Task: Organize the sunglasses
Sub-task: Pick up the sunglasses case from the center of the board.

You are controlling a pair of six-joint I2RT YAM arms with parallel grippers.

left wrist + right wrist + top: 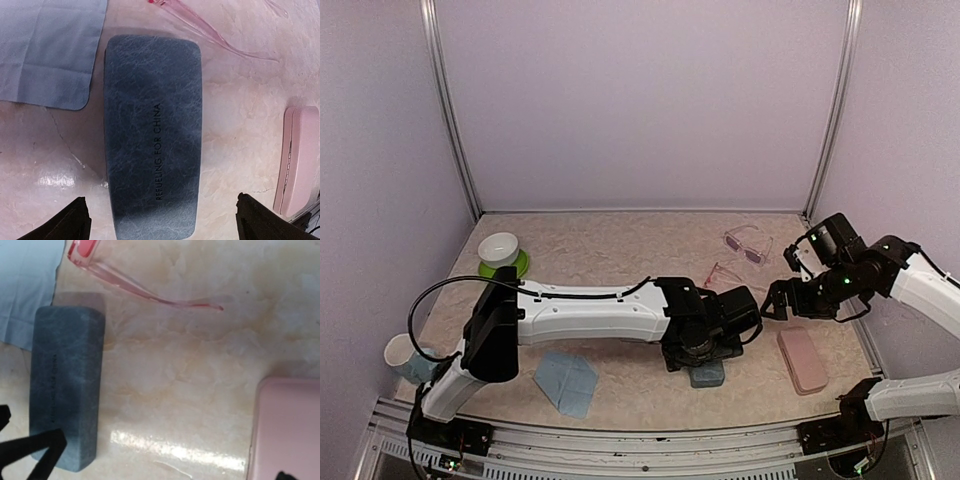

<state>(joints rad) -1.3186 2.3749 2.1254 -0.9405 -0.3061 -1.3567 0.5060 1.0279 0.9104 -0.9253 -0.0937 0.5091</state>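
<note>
Where wrist views crop the pink sunglasses [84,251], overhead shows them partly hidden by the left gripper.

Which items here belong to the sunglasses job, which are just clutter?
Job: thin translucent pink-red sunglasses; pale clear-framed sunglasses with purplish lenses; likely the oblong blue-grey case and the pink case.
Clutter: light-blue cloth; white bowl on green plate; white cup.

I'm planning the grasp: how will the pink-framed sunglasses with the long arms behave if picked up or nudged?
The pink-framed sunglasses look thin and translucent, so probably light and somewhat flexible. Their long arm lies unfolded, so a nudge may swing it on its hinge. The table looks glossy, so they would likely slide rather than tip.
</note>
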